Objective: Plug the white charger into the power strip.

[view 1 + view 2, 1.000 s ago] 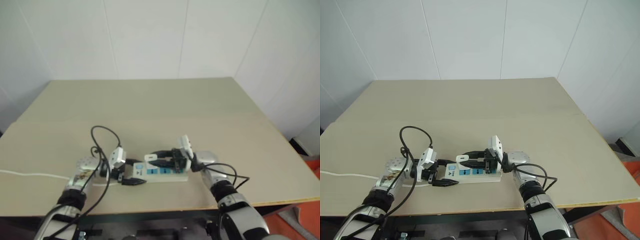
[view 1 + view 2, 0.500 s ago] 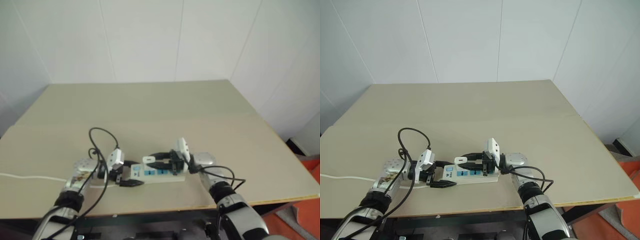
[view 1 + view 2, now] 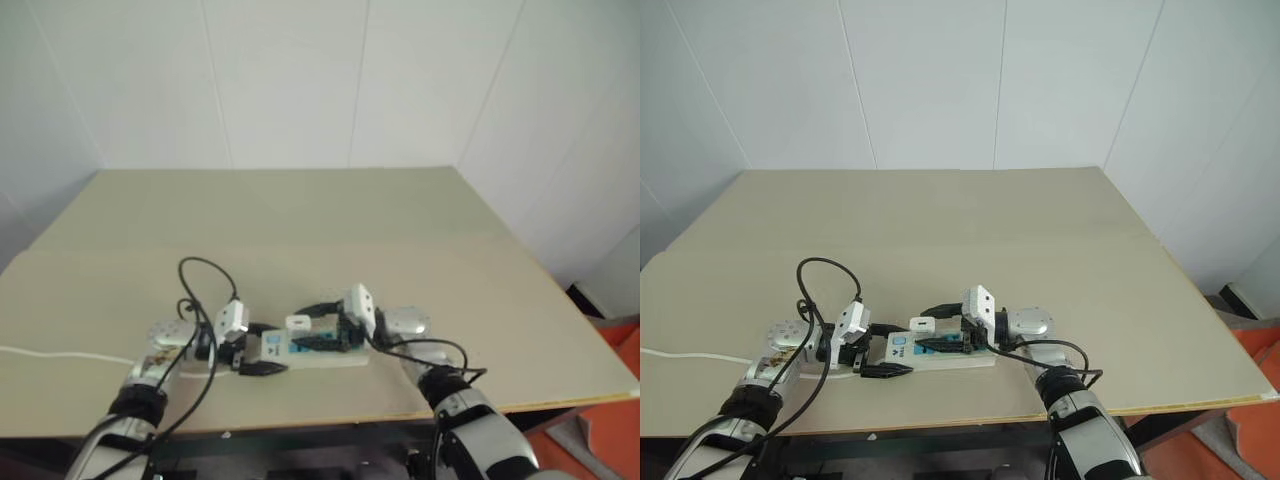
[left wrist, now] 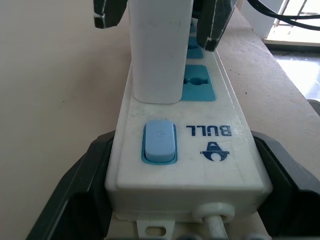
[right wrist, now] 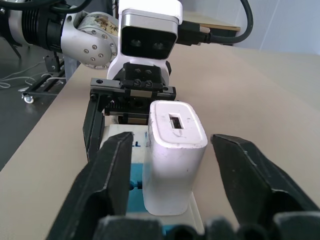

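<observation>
— What is lying on the table [image 3: 1060,210]?

— The power strip [image 3: 940,352] is lying flat near the front edge, long side running across, its thin white cord [image 3: 685,353] trailing off toward the robot's left.

— Who is holding it?

— The left gripper [image 3: 883,352] is clenching the switch end of the strip; in the left wrist view its black fingers [image 4: 75,195] are pressing against both sides of the white casing, next to the pale blue switch [image 4: 159,142].

— And the right gripper?

— The right gripper [image 5: 172,155] is standing released, its two fingers [image 5: 107,175] spread on either side of the white charger [image 5: 172,155], with gaps showing on both sides.

— Where is the charger sitting?

— Upright on the strip, at the socket nearest the switch, its base meeting the strip's face. Whether the prongs are fully seated, I cannot tell.
</observation>
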Available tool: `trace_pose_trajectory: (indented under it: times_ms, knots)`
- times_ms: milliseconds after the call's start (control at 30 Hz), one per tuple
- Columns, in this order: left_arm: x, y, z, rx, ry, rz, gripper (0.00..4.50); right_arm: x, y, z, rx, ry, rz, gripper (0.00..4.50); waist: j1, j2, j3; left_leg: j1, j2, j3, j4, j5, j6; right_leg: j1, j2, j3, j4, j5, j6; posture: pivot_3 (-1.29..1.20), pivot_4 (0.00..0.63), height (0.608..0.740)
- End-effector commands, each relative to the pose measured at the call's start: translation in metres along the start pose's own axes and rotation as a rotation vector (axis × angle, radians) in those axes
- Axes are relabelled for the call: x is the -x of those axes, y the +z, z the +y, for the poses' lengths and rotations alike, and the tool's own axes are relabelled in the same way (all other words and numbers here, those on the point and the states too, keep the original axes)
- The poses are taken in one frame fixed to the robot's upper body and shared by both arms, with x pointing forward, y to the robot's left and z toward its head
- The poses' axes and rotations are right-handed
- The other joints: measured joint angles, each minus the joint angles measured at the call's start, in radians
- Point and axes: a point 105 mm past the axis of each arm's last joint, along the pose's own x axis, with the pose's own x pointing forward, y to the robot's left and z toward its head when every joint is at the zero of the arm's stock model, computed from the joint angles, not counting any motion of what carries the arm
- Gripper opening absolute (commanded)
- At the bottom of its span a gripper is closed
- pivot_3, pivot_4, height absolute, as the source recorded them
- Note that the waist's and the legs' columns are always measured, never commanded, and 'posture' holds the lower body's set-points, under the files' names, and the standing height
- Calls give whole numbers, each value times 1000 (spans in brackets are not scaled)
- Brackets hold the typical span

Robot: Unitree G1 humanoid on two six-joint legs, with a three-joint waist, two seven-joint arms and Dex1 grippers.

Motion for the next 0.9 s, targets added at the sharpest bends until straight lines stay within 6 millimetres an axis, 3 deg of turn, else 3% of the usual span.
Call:
trace_pose_trajectory:
  times_ms: [33,67,367,500,600,733,833,900]
  knots:
    - [-2,12,0,-61,-21,-32,3310,11,-60,38,-203,56,186,4264,0,0,0,0,0,0,0,0,0,0,0,0,0,0,0,0,150,740]
    - [-2,12,0,-61,-21,-32,3310,11,-60,39,-205,61,188,4444,1,0,0,0,0,0,0,0,0,0,0,0,0,0,0,0,150,740]
    - [-4,11,3,-16,15,-43,3310,18,-58,41,-209,89,176,4444,2,0,0,0,0,0,-1,0,0,0,0,0,-1,0,-1,0,150,740]
    - [-5,27,-2,-71,-16,-156,4493,21,-53,39,-197,89,164,4500,9,0,0,0,0,0,-1,0,0,0,0,0,-2,-1,-1,0,150,740]
    - [-4,38,3,-101,37,-223,4493,24,-49,35,-189,81,155,4500,15,1,0,0,0,0,-1,0,0,0,-1,0,-2,-1,-1,0,150,740]
    - [12,44,-1,-98,-15,-226,4493,26,-42,30,-153,69,143,4500,16,2,1,-1,0,0,-2,0,0,-1,0,0,-2,-1,-1,0,150,740]
    - [44,63,0,-83,-30,-225,4493,33,-19,18,-73,7,80,4500,18,3,3,-2,0,0,-2,0,0,-2,0,0,-3,-1,-1,0,150,740]
    - [62,65,-2,-98,-25,-151,4493,47,1,10,-35,-24,46,4500,21,4,8,-4,0,0,-2,0,0,-4,0,-1,-3,-1,-1,0,150,740]
